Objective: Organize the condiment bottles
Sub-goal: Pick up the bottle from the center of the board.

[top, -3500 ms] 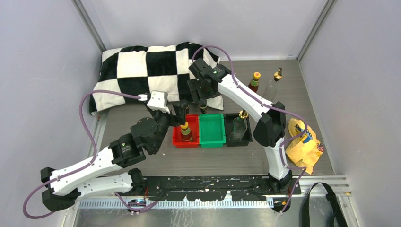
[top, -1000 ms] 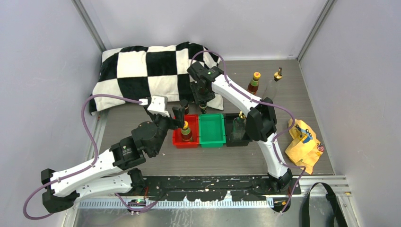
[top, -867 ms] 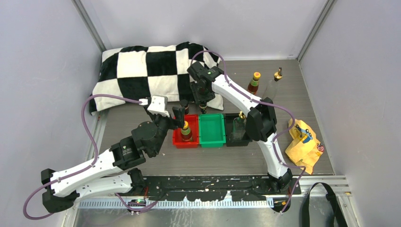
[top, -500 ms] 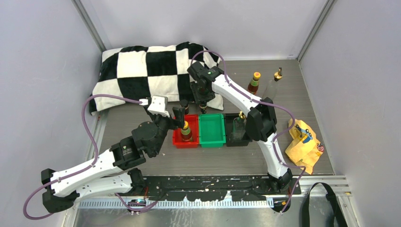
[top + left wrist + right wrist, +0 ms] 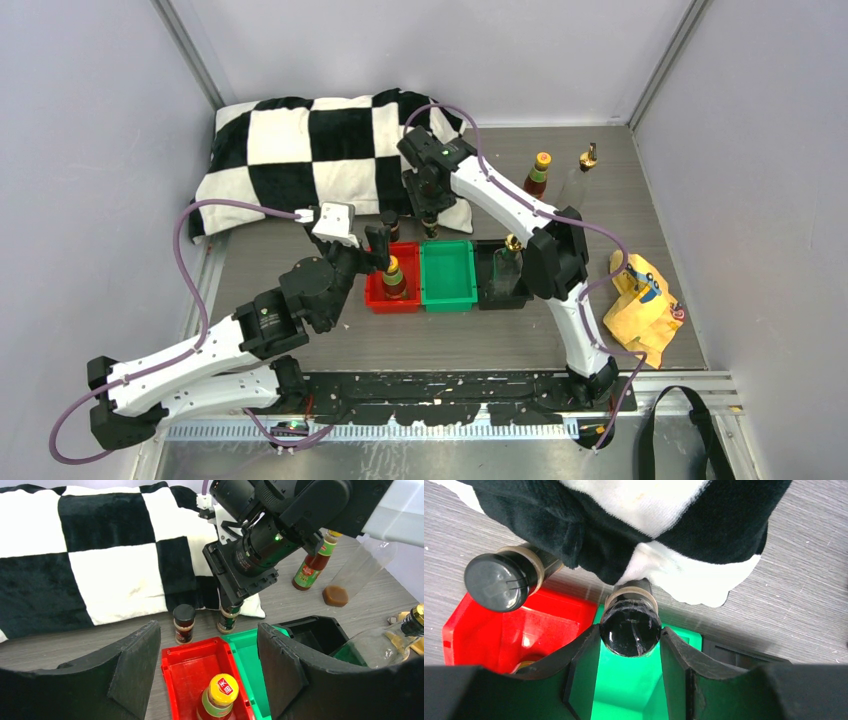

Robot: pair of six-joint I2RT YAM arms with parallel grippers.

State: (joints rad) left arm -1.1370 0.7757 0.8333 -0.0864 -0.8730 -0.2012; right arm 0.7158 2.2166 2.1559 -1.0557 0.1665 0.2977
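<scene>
My right gripper (image 5: 630, 632) is shut on the black cap of a short dark bottle (image 5: 630, 625), which stands upright at the back edge of the green tray (image 5: 447, 280); whether its base touches the table is hidden. A second dark bottle (image 5: 389, 222) stands just left of it, behind the red tray (image 5: 375, 297). My left gripper (image 5: 210, 667) hangs open over the red tray, its fingers well above a reddish-brown bottle with a yellow cap (image 5: 222, 690). A clear glass bottle (image 5: 508, 262) sits in the black tray (image 5: 488, 297). Another reddish-brown bottle (image 5: 540, 172) and a clear glass bottle (image 5: 580, 175) stand at the back right.
A black-and-white checked pillow (image 5: 300, 150) fills the back left, its corner just behind the two dark bottles. A crumpled yellow bag (image 5: 640, 300) lies at the right edge. The three trays sit side by side mid-table. Grey walls enclose the table.
Over several seconds the right arm's elbow has swung left and inward while its gripper stays at the dark bottle. In the last second the right arm moves slightly. The left arm holds still.
</scene>
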